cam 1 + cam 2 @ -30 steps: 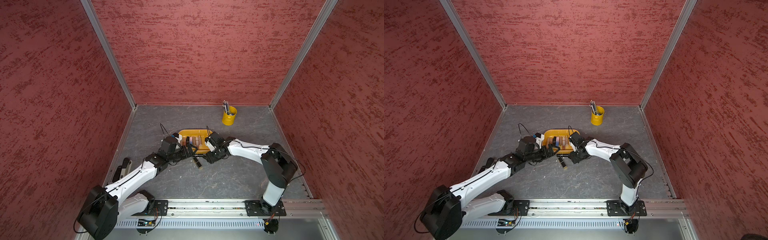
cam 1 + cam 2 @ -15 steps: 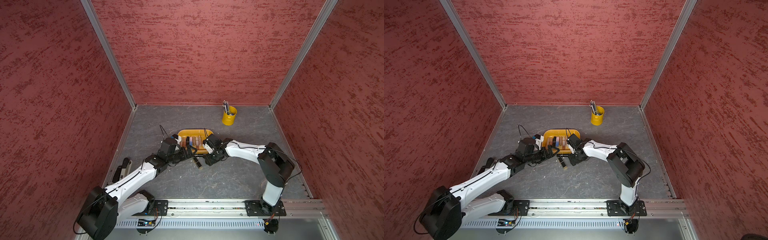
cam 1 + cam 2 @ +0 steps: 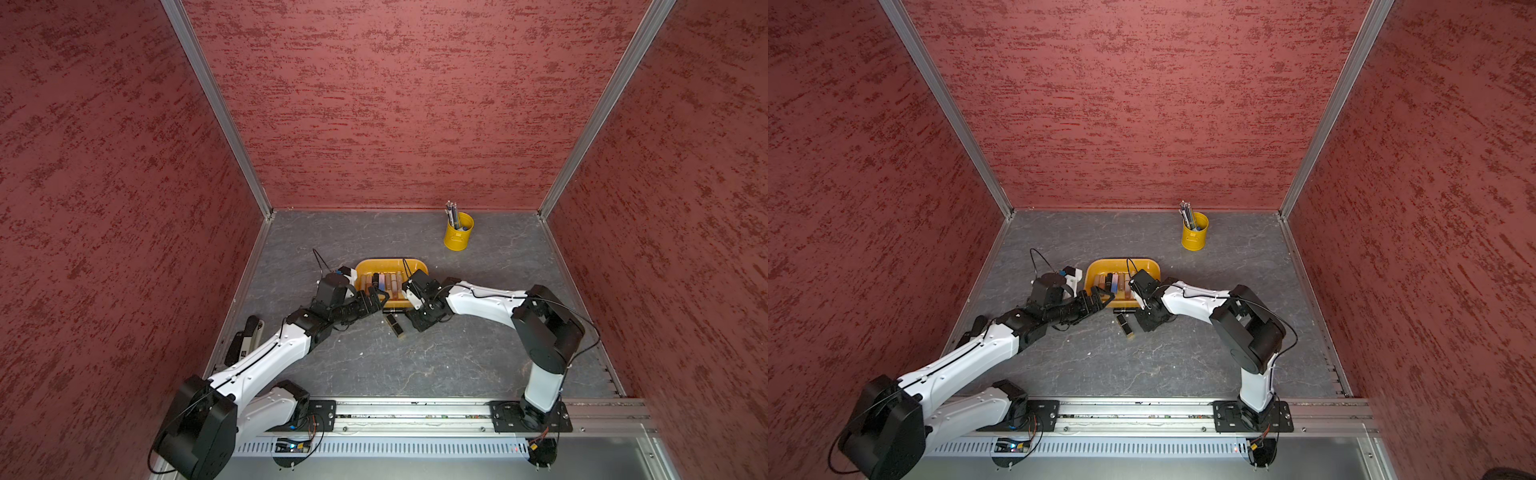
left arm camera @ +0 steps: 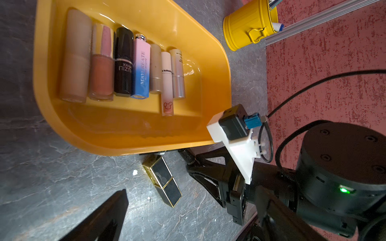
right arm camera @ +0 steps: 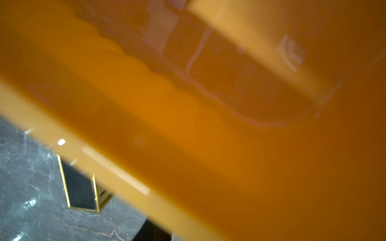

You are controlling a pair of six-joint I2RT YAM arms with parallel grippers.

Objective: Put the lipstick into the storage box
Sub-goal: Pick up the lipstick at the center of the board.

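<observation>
The storage box [image 3: 390, 264] is a shallow orange-yellow tub mid-table with several lipsticks [image 4: 123, 64] lying side by side in it. Two lipsticks lie on the table just in front of its near rim. One is a black round lipstick [image 3: 392, 310] lying along the rim. The other is a square black-and-gold lipstick [image 3: 395, 325] [image 4: 163, 181]. My right gripper [image 3: 408, 312] [image 4: 187, 159] is down at the black round one's end, fingers closing on it. My left gripper [image 3: 379, 300] hovers open at the box's near left corner, holding nothing. The right wrist view is mostly filled by the box wall [image 5: 208, 125].
A yellow pen cup [image 3: 458, 232] with pens stands at the back right. Red walls close in three sides of the grey marbled table [image 3: 374, 365]. The two arms meet close together in front of the box.
My right gripper has shifted slightly toward the table's front, down onto the black round lipstick, and its jaws have narrowed. The left arm has hardly moved.
</observation>
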